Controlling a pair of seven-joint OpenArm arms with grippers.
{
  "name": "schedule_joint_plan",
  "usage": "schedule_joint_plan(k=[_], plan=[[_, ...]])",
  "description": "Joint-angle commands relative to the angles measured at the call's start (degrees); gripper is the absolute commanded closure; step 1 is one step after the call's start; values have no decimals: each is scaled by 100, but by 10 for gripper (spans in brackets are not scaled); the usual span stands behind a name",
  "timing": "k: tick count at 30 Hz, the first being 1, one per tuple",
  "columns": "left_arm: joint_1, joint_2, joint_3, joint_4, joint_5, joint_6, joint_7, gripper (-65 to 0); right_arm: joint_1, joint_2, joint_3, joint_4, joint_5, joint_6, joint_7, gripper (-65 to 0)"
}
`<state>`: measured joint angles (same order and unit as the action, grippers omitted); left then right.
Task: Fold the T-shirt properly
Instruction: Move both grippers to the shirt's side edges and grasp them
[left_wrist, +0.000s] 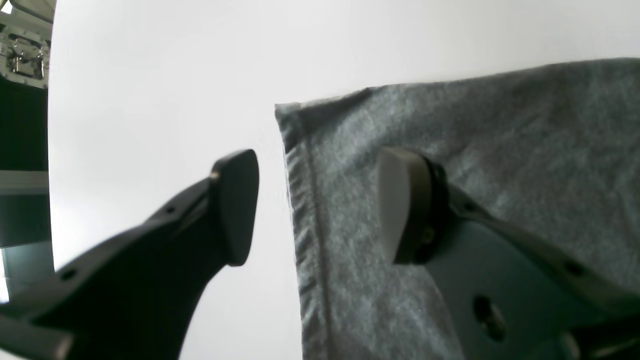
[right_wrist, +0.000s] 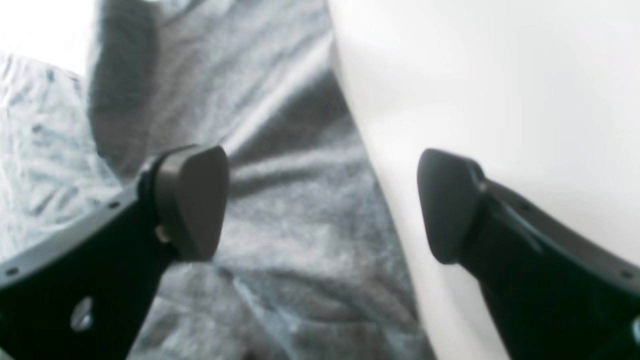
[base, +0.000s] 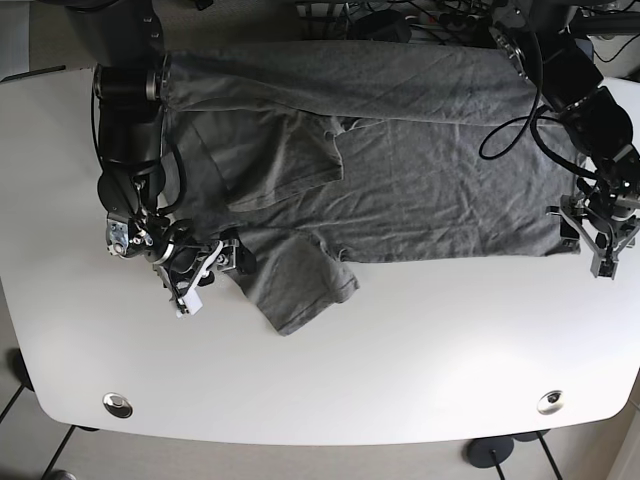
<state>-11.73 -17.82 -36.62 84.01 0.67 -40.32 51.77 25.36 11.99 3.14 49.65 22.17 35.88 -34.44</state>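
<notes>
A grey T-shirt (base: 400, 190) lies spread on a white table (base: 400, 360). At the left of the base view, the right gripper (base: 205, 272) reaches low with fingers released, one finger (right_wrist: 192, 200) over the sleeve. At the right, the left gripper (base: 598, 232) straddles the hem corner, fingers (left_wrist: 400, 205) parted, one over cloth.

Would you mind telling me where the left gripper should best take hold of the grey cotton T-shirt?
Probably the hemmed bottom corner of the grey cotton T-shirt, approached from the bare white table side. The open left gripper already straddles that flat stitched edge, one finger over cloth, one over table.
</notes>
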Motion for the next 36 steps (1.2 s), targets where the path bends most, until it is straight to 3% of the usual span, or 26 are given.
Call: schedule_joint_plan(k=[1,4,6,10,11,14,15,16,17,23,27,34,35,36], plan=[[-133,-182,-8,-27,-36,32,-320,-353,184,45,-98,-64,38,-5,37,-568],[-115,-182,-35,-168,8,32,-742,-354,-71,-16,-388,270,55,-5,2,-566],[-150,-402,-43,-502,-10,32,-777,-354,-290,-192,-626,666,55,-32,-51,-523],[-467,-525,-52,-1064,-27,80,-1005,-363,-405,-227,-608,780,55,-41,-139,-426],[-476,-640,-26,-1205,-36,273,-1076,-383,-405,-236,-608,771,55,-41,-139,-403],[-599,-719,-8,-1618,-45,669,-1375,-486,-396,-236,-608,771,55,-49,-121,-249],[-652,-727,-8,-1838,-45,748,-1463,-511,-387,-236,-599,780,55,-49,-121,-125],[-678,-745,-8,-2031,-45,748,-1471,-514,-378,-236,-599,780,55,-49,-121,-46],[-713,-745,-8,-2207,-45,748,-1480,-514,-369,-227,-599,771,55,-58,-121,-11],[-942,-745,1,-2928,-53,730,-1524,-515,-361,-227,-599,798,55,-58,-121,-19],[-1082,-745,1,-3684,-53,730,-1937,-515,-361,-227,-599,798,55,-58,-121,-19],[-1091,-701,89,-3790,-53,730,-1928,-510,-387,-219,-406,930,55,-58,-42,-19],[-1153,-684,176,-3790,-62,730,-1920,-501,-396,-227,-309,974,55,-58,-25,-19],[-1205,-631,352,-3842,-168,730,-1920,-447,-387,-227,-239,991,55,-58,-25,-19]])
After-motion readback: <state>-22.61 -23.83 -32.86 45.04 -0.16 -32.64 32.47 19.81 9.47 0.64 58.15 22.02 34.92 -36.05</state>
